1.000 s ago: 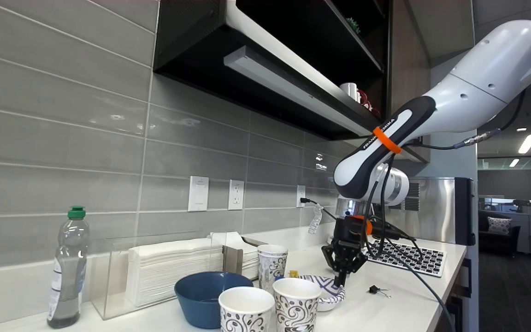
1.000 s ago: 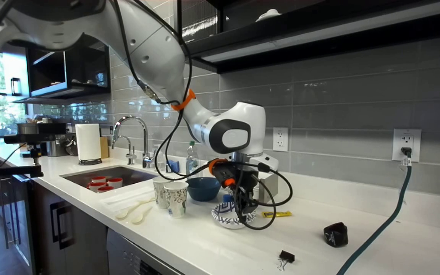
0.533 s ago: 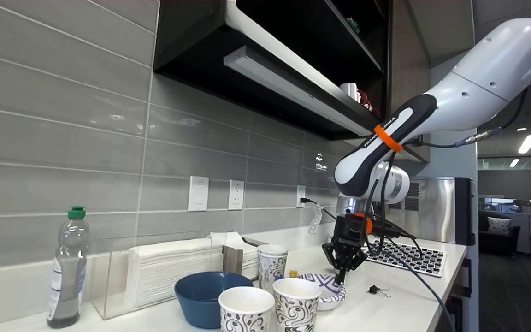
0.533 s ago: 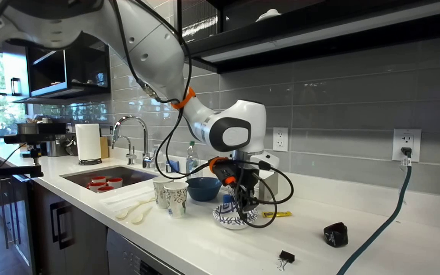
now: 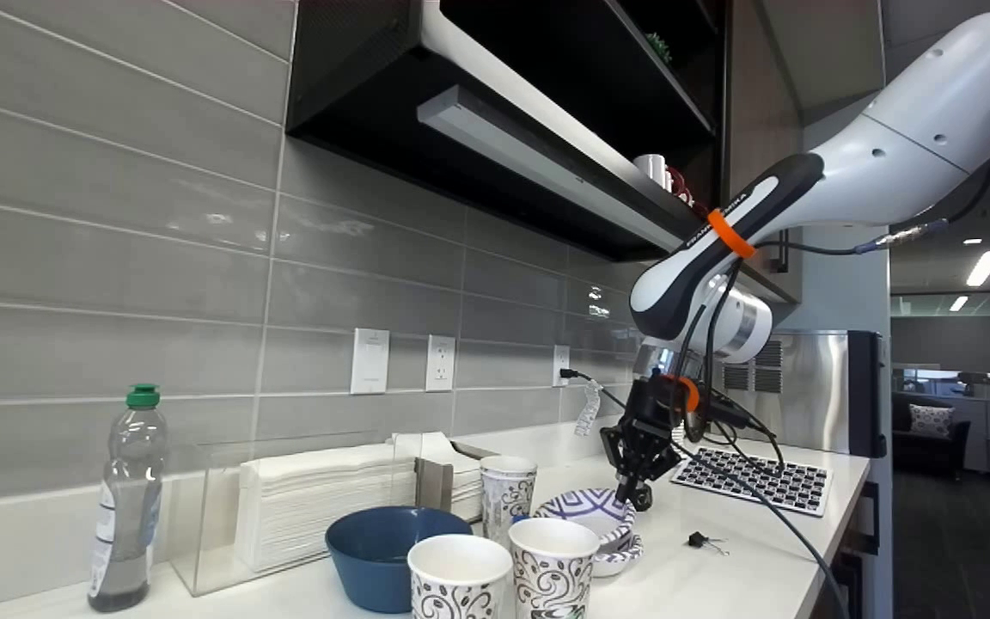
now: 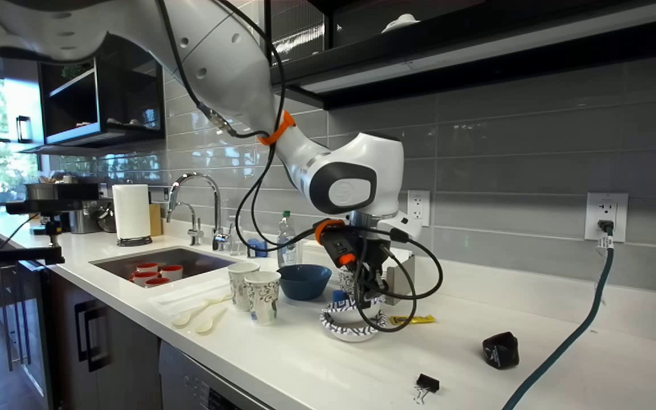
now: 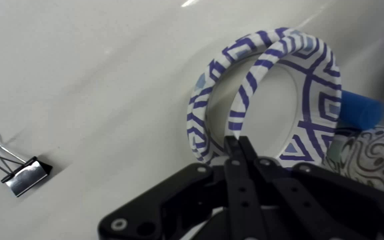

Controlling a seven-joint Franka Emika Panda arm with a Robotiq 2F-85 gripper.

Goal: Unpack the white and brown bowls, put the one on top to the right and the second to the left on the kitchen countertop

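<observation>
Two white paper bowls with a purple-blue pattern are on the white countertop (image 6: 316,370). My gripper (image 7: 239,138) is shut on the near rim of the upper bowl (image 7: 315,100). It also shows in an exterior view (image 5: 628,499). The upper bowl (image 5: 585,507) is tilted, with its gripped side raised above the lower bowl (image 5: 617,563). The lower bowl (image 7: 197,113) sits on the counter, partly covered by the upper one. In the wrist view their rims meet at the far side; I cannot tell whether they touch. Cables partly cover the bowls in an exterior view (image 6: 353,335).
A blue bowl (image 5: 388,550) and paper cups (image 5: 551,567) stand close to the bowls. A blue cap-like object (image 7: 360,108) lies beside them. A binder clip (image 6: 427,382), yellow packet (image 6: 413,319) and black object (image 6: 500,349) lie on the counter. A shelf (image 5: 546,155) hangs above.
My gripper has risen, lifting the near side of the upper bowl. The upper bowl is now tilted and a gap shows between it and the lower bowl, which stays on the counter.
</observation>
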